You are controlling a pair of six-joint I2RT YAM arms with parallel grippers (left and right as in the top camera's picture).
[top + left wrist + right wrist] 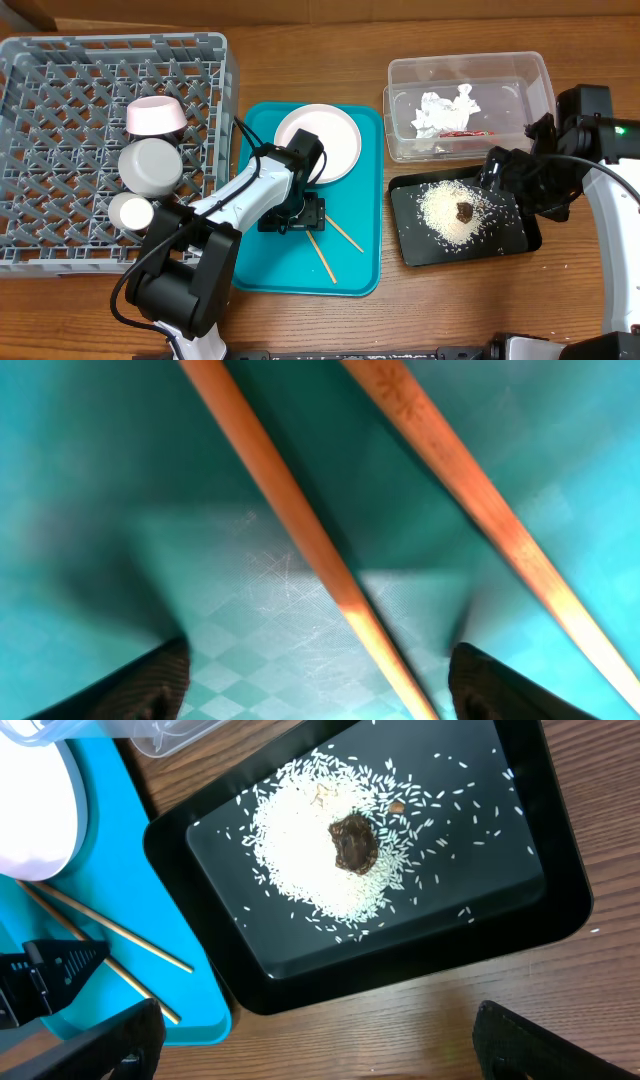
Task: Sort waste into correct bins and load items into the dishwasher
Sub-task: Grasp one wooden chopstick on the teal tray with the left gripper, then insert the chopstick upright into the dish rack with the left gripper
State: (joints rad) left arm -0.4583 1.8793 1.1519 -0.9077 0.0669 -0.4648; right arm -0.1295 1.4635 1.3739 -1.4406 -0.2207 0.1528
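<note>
Two wooden chopsticks lie on the teal serving tray, next to a round white plate. My left gripper is open, low over the chopsticks. In the left wrist view one chopstick runs between the fingertips and the other chopstick lies to its right. The grey dish rack holds a pink bowl, a whitish bowl and a small white cup. My right gripper is open and empty above the black tray, which holds rice and a brown lump.
The clear tub at the back right holds the crumpled napkin and the red-and-white wrapper. Bare wooden table shows in front of the black tray. The right wrist view shows the teal tray's corner.
</note>
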